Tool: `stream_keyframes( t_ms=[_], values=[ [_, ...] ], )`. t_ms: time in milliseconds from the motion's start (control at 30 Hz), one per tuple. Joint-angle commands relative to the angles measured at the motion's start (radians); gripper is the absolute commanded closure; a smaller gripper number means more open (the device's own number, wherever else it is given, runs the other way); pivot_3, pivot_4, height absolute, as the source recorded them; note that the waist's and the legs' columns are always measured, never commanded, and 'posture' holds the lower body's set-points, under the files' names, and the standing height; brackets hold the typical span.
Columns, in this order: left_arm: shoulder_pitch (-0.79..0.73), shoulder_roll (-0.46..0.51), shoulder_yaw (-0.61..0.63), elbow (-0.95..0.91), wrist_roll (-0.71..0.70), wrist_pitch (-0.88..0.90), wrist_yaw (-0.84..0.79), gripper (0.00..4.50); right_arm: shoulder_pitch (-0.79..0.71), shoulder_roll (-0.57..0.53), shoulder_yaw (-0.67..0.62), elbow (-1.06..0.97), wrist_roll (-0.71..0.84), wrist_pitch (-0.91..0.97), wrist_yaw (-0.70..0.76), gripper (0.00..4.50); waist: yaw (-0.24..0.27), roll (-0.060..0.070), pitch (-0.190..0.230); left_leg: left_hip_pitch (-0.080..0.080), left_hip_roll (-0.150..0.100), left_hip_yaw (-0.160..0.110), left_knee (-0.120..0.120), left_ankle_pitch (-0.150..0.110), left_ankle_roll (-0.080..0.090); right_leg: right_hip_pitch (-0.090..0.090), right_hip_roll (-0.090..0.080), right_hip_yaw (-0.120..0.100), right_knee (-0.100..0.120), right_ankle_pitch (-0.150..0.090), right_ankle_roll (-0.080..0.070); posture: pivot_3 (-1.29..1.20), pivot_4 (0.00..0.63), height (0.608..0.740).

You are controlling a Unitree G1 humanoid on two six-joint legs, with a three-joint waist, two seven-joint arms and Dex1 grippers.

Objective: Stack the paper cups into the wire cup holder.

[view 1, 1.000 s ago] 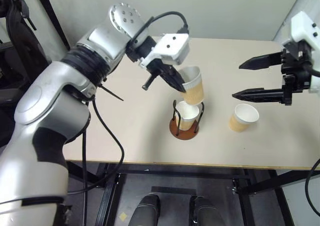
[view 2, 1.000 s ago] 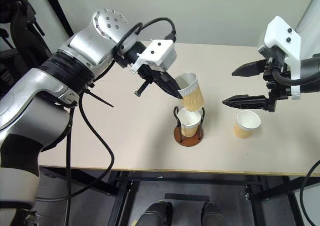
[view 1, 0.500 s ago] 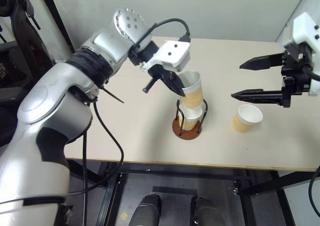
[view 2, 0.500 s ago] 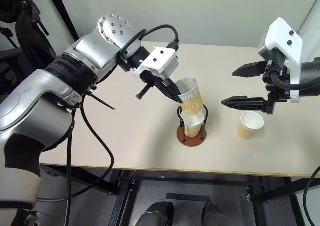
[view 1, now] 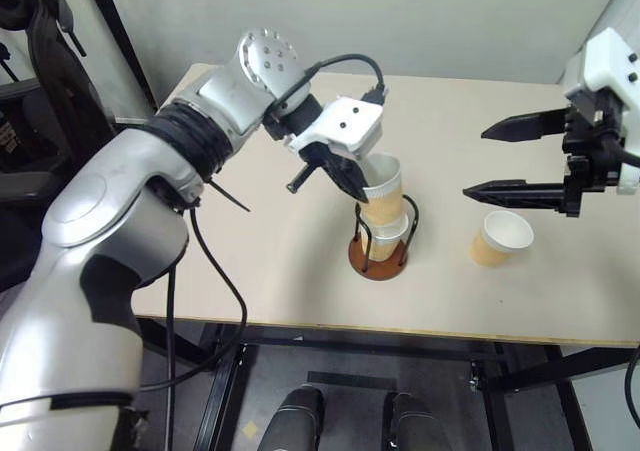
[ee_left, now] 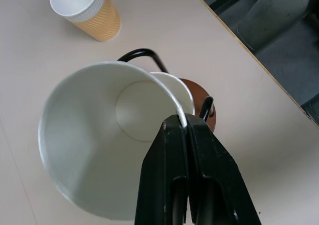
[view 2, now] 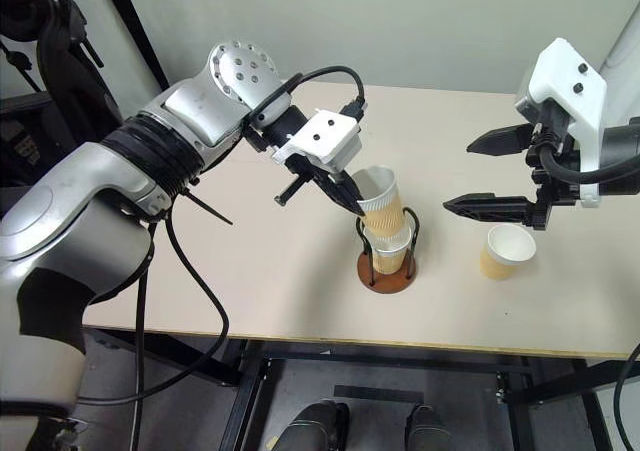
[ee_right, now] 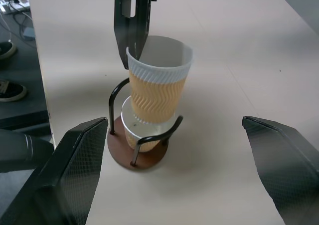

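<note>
Left gripper [view 1: 352, 185] pinches the rim of a paper cup [view 1: 384, 193], fingers pressed together on the white lip, one inside and one outside the wall as the left wrist view shows. That held cup [ee_right: 158, 80] sits tilted, its bottom partly nested into a second cup [ee_right: 142, 132] already standing in the wire cup holder [view 1: 379, 254]; upper cup rises well above the black wire loops [ee_right: 119, 93], which flank it on both sides. Holder's reddish-brown disc base [view 2: 388, 276] rests on the beige table [view 1: 270, 261], near the front edge but with bare surface between. Third cup [view 1: 500, 239] stands upright, alone, to the robot's right of the holder, clearly apart from it. Right gripper [view 1: 520, 157] hangs above and just behind that third cup, fingers spread wide, touching nothing; right wrist view shows its two fingertips [ee_right: 75, 155] far apart either side of the holder scene. Table's back half and left part are bare, lots of free room; table runs on to the right past the lone cup. Dark frame legs [view 1: 215, 391] under the front edge.
</note>
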Motion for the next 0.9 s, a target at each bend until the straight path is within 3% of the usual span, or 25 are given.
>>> stream_keyframes(
  t_ms=[33, 433, 533, 733, 867, 900],
  values=[
    [-0.004, -0.009, 0.014, -0.006, -0.008, -0.016, -0.031, 4.45, -0.009, -0.045, -0.032, 0.011, 0.006, -0.023, 0.011, 0.00, 0.001, 0.000, 0.000, 0.000, -0.001, -0.001, 0.000, 0.000, 0.000, 0.000, -0.001, -0.001, 0.000, 0.000, 0.001, 0.00, 0.150, 0.740],
    [0.014, -0.065, 0.023, 0.059, 0.071, -0.087, -0.031, 4.45, 0.018, -0.082, -0.049, 0.018, 0.012, -0.042, 0.011, 0.00, 0.001, 0.000, 0.000, 0.000, -0.006, 0.003, 0.001, -0.001, 0.005, 0.002, -0.013, -0.001, 0.000, -0.003, 0.006, 0.00, 0.150, 0.740],
    [0.012, -0.083, 0.031, 0.092, 0.117, -0.131, -0.031, 3.80, 0.025, -0.087, -0.054, 0.019, 0.012, -0.046, 0.012, 0.00, 0.001, 0.000, 0.000, 0.001, -0.008, 0.004, 0.001, -0.001, 0.007, 0.002, -0.014, -0.001, 0.000, -0.002, 0.007, 0.00, 0.150, 0.740],
    [0.005, -0.127, 0.094, 0.113, 0.131, -0.128, -0.031, 1.62, 0.031, -0.093, -0.052, 0.028, 0.011, -0.060, 0.014, 0.00, 0.002, 0.000, 0.000, 0.000, -0.010, 0.002, 0.001, -0.001, 0.008, 0.003, -0.015, -0.001, -0.001, -0.003, 0.009, 0.00, 0.150, 0.740],
    [0.014, -0.161, 0.199, 0.112, 0.107, -0.069, -0.031, 0.08, 0.026, -0.090, -0.042, 0.040, 0.001, -0.082, 0.018, 0.00, 0.001, 0.000, 0.000, 0.000, -0.012, 0.004, 0.001, -0.001, 0.008, 0.003, -0.016, -0.001, 0.000, -0.004, 0.011, 0.00, 0.150, 0.740],
    [0.012, -0.173, 0.246, 0.118, 0.092, -0.035, -0.031, 0.01, 0.020, -0.085, -0.039, 0.046, -0.001, -0.090, 0.017, 0.00, 0.002, 0.000, 0.000, 0.000, -0.012, 0.003, 0.001, -0.001, 0.008, 0.003, -0.016, -0.001, 0.000, -0.004, 0.012, 0.00, 0.150, 0.740]
  ],
)
